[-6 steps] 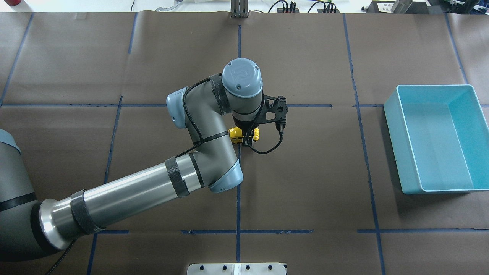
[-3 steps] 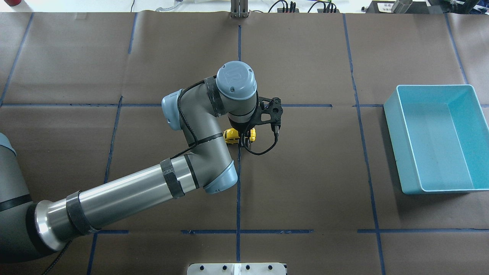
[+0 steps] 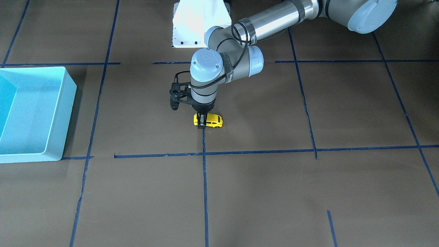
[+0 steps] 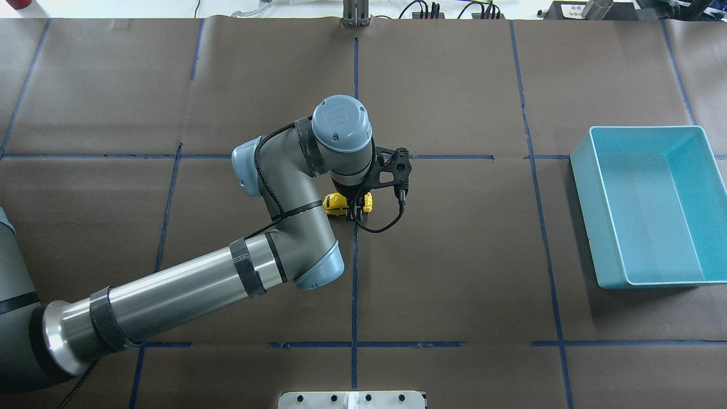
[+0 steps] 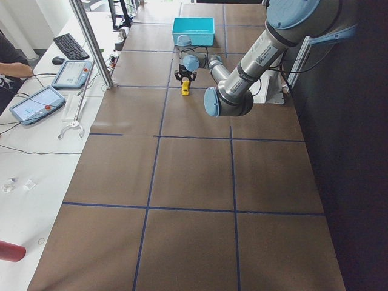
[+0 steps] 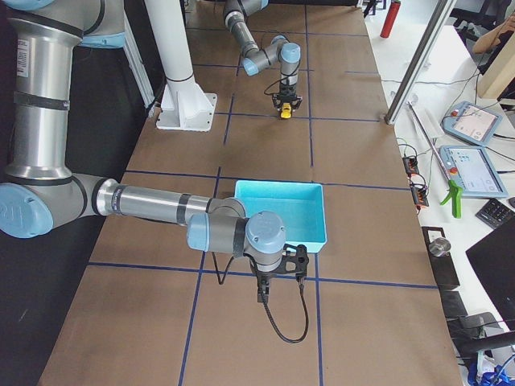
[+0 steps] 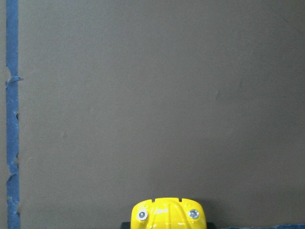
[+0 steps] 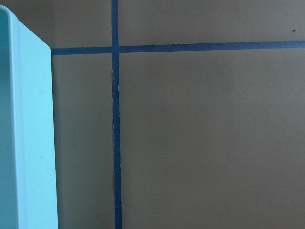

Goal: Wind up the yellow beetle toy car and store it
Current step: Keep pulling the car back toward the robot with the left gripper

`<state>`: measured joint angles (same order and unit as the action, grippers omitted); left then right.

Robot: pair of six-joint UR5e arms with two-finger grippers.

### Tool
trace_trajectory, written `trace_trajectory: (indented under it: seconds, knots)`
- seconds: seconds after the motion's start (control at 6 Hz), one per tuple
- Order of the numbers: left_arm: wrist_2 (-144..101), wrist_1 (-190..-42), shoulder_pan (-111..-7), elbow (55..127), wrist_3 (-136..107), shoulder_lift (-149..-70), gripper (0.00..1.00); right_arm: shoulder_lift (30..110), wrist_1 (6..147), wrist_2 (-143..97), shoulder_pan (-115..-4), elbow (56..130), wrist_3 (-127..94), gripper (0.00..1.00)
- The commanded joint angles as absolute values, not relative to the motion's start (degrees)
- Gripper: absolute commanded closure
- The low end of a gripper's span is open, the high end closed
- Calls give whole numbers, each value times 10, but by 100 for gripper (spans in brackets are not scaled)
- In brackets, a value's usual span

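Note:
The yellow beetle toy car (image 4: 339,203) lies low on the brown paper near the table's middle, beside a blue tape line. My left gripper (image 4: 356,211) points straight down and is shut on it; a dark finger (image 3: 202,121) crosses the car's body (image 3: 212,120). The left wrist view shows only one yellow end of the car (image 7: 167,214) at the bottom edge. My right gripper (image 6: 261,291) shows only in the exterior right view, hanging low beside the bin's near corner; I cannot tell whether it is open or shut.
The light blue bin (image 4: 585,187) stands open at the table's right side, far from the car. Its wall also shows in the right wrist view (image 8: 33,143) and the front view (image 3: 65,109). A white base plate (image 4: 352,399) sits at the near edge.
My left gripper and the yellow car have moved together a short way to the left across the paper. The bin has not moved.

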<state>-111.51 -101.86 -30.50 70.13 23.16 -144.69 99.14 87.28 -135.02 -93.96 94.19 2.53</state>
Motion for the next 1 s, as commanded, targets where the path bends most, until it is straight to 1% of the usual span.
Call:
trace_trajectory:
  seconds: [0.0,0.83]
  knots:
    - [-1115,-1019,-307,726,232,-1425,100,991,873,-1351,-940,942,25,0]
    - [-1163,-1033,-324,747,232,-1383,100,991,873,-1351,-940,942,25,0]
